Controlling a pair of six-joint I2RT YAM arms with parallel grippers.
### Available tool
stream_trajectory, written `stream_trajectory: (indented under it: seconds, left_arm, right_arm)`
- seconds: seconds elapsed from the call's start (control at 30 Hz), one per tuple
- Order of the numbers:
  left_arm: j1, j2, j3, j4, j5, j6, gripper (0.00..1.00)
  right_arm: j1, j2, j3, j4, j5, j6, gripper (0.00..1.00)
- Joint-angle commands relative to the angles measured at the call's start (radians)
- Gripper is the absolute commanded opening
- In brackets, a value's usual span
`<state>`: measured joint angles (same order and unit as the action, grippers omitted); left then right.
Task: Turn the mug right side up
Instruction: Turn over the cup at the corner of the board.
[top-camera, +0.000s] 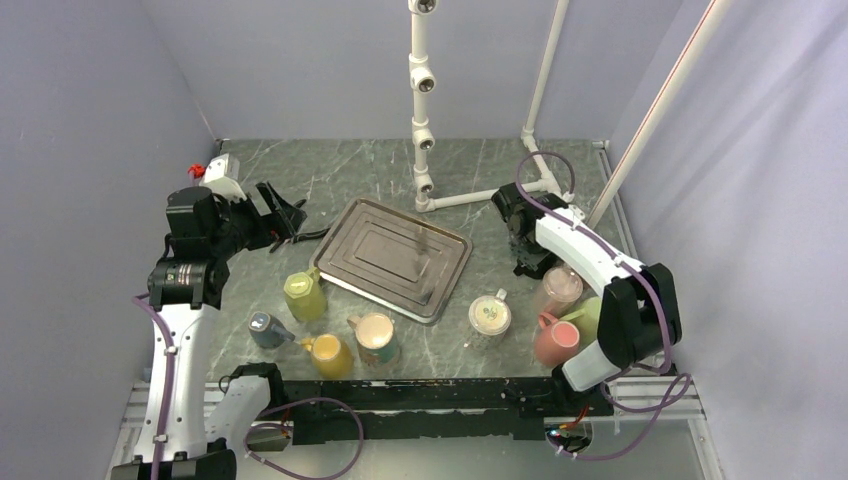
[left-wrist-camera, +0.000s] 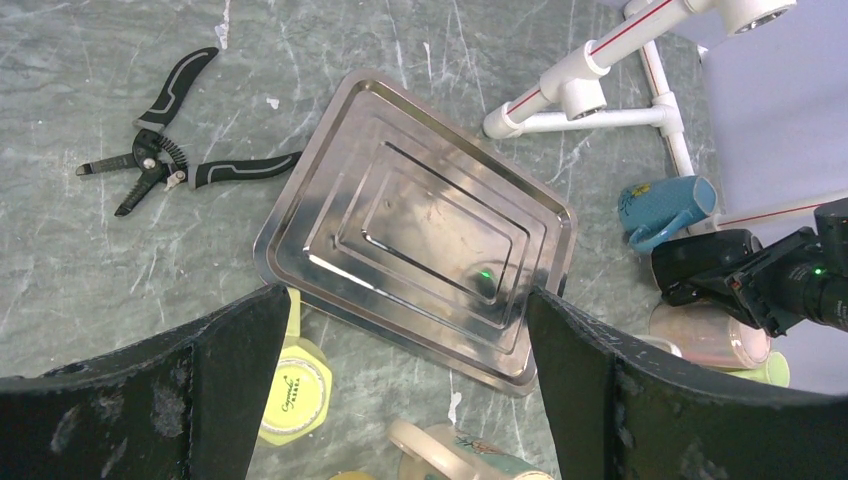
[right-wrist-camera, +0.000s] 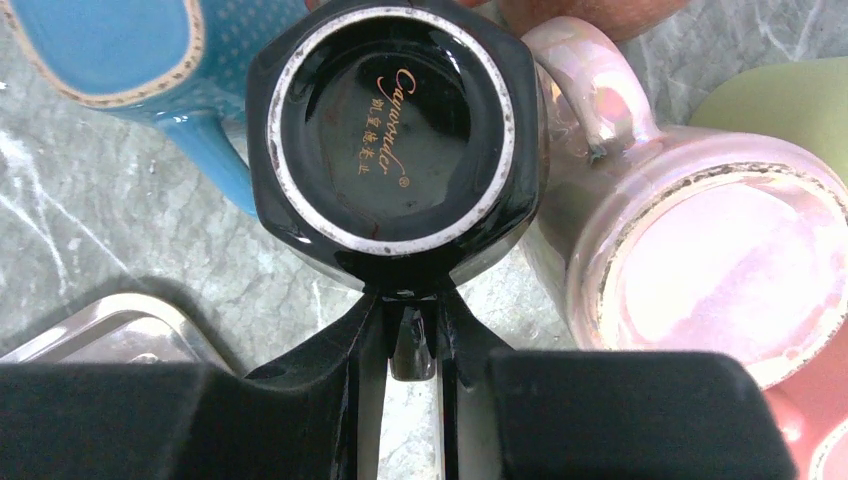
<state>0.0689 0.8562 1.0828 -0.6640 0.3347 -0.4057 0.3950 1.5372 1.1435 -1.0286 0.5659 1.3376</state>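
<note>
Black mug (right-wrist-camera: 385, 130) is upside down, bottom showing, just off the right side of the metal tray (left-wrist-camera: 420, 210), with a blue mug (right-wrist-camera: 120, 50) and a pink mug (right-wrist-camera: 700, 240) right beside it. The right gripper (right-wrist-camera: 410, 350) pinches its handle. The left gripper (left-wrist-camera: 405, 340), off the tray's left side, has its fingers spread wide.

I read black glossy faceted mug (right-wrist-camera: 385, 130): gold script on base, speckled white ring around it. I note sky-blue ceramic mug (right-wrist-camera: 110, 50), fine dotted pattern, tan rim. Next, pearly pink ceramic mug (right-wrist-camera: 700, 250), iridescent sheen. Then silver metal tray (left-wrist-camera: 420, 225), stepped rectangles pressed in. I see grey-green marble-look table (left-wrist-camera: 80, 260), white veins. Also black pliers (left-wrist-camera: 150, 160), grey handle stripes.
</note>
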Motion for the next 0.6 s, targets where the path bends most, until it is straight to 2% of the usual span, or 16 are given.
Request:
stream_trajectory:
  seconds: [0.0, 0.2, 0.57]
  left_arm:
    - [0.004, -0.01, -0.001, 0.009, -0.001, -0.001, 0.94]
    - [0.003, -0.01, -0.03, 0.039, 0.019, -0.013, 0.94]
    - [0.005, 0.05, -0.03, 0.088, 0.102, -0.05, 0.92]
  right_arm:
    - [0.005, -0.061, 0.083, -0.048, 0.035, 0.0, 0.0]
    - [0.026, -0.088, 0.105, -0.05, 0.022, -0.029, 0.0]
    - [0.148, -0.13, 0.176, -0.051, 0.073, -0.076, 0.0]
